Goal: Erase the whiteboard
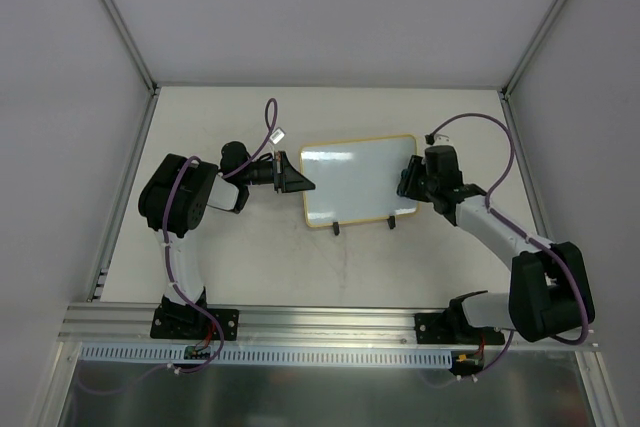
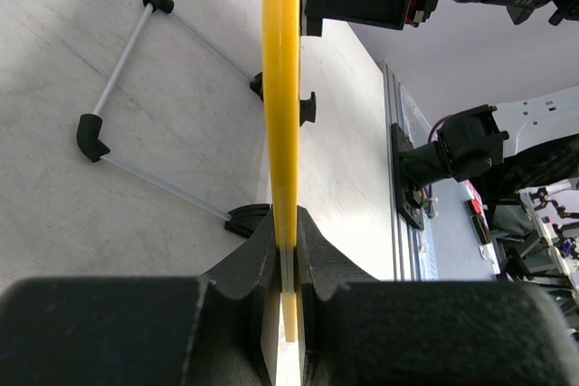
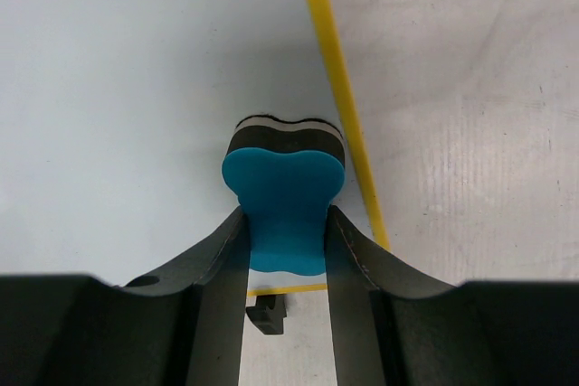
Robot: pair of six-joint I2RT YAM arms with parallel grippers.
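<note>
The whiteboard [image 1: 358,182] stands tilted on its two black feet mid-table, its white face blank. My left gripper [image 1: 300,185] is shut on the board's left edge; in the left wrist view the yellow frame [image 2: 281,88] runs up from between the two fingers. My right gripper [image 1: 408,179] is shut on the blue eraser [image 3: 285,201], whose felt end presses against the board face [image 3: 118,88] close to the right frame strip [image 3: 339,88] and near the bottom corner.
A wire stand [image 2: 127,110] with black corner pieces shows behind the board in the left wrist view. One black foot [image 3: 268,314] sits just under the eraser. A metal rail [image 1: 330,322] runs along the near table edge.
</note>
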